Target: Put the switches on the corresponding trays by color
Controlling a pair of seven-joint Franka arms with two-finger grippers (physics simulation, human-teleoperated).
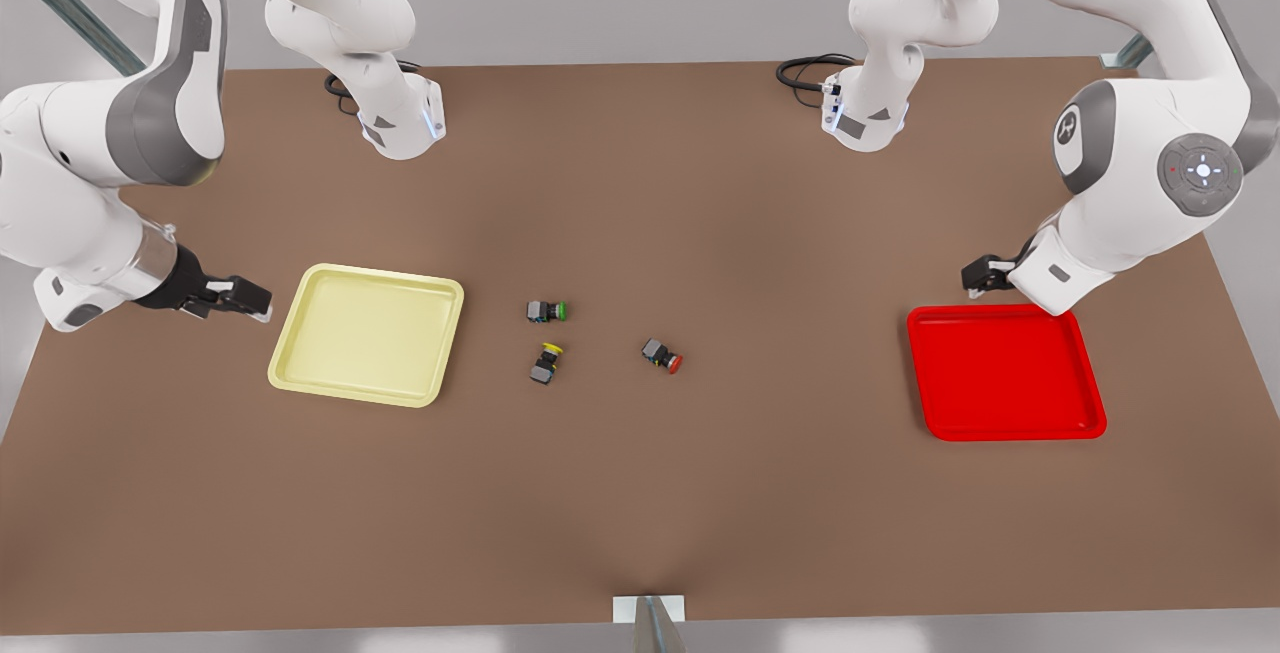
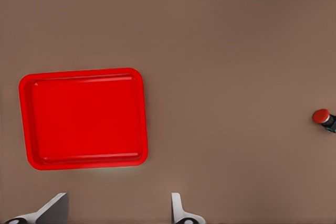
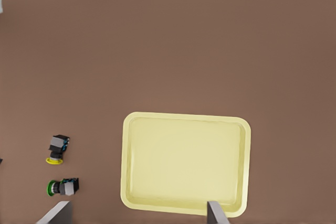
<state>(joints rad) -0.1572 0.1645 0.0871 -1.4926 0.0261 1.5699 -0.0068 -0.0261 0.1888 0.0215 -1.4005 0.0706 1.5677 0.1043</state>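
The yellow-capped switch (image 1: 546,363) (image 3: 56,149) and the red-capped switch (image 1: 662,356) (image 2: 325,119) lie on their sides on the brown table's middle. The pale yellow tray (image 1: 366,333) (image 3: 184,156) sits at the front view's left with nothing in it. The bright red tray (image 1: 1005,373) (image 2: 84,119) sits at the front view's right, also bare. My right gripper (image 1: 250,298) (image 3: 136,212) hangs open just beside the yellow tray's outer edge. My left gripper (image 1: 975,278) (image 2: 118,208) hangs open by the red tray's far corner. Neither holds anything.
A green-capped switch (image 1: 547,311) (image 3: 64,186) lies just behind the yellow-capped one. Both arm bases (image 1: 400,123) (image 1: 865,118) stand at the table's far edge with cables. A metal post (image 1: 650,623) stands at the near edge.
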